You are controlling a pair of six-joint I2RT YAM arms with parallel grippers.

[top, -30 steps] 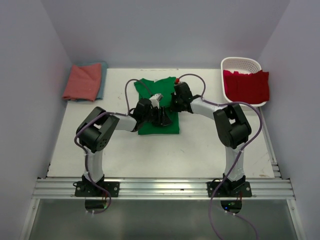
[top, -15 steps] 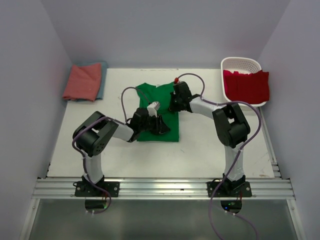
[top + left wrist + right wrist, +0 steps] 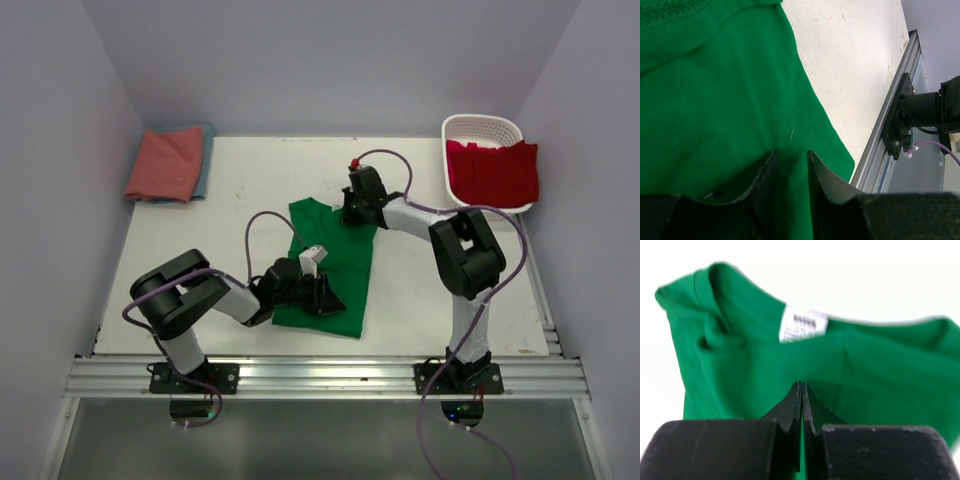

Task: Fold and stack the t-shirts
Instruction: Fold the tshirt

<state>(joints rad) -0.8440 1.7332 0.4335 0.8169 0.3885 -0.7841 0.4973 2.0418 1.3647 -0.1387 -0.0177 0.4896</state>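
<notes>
The bright green t-shirt [image 3: 335,255] lies as a long strip in the middle of the table, running from the centre towards the near edge. My left gripper [image 3: 328,300] is low at its near end. In the left wrist view the jaws [image 3: 791,152] stand narrowly apart with green cloth [image 3: 715,100] lying flat beneath them. My right gripper [image 3: 348,215] is at the shirt's far end, by the collar. Its jaws [image 3: 802,384] are shut and empty over the green cloth [image 3: 740,370], below the white neck label [image 3: 802,326].
A salmon-pink t-shirt [image 3: 165,163] lies folded on a teal-blue one [image 3: 206,160] at the far left. A red t-shirt [image 3: 495,170] hangs over the white lattice basket [image 3: 480,122] at the far right. The aluminium rail [image 3: 320,375] runs along the near edge, close to the shirt's hem [image 3: 890,115].
My left gripper has pulled the green shirt's near end towards the near edge, and the shirt has stretched out longer. My right gripper has stayed near the collar and shifted slightly.
</notes>
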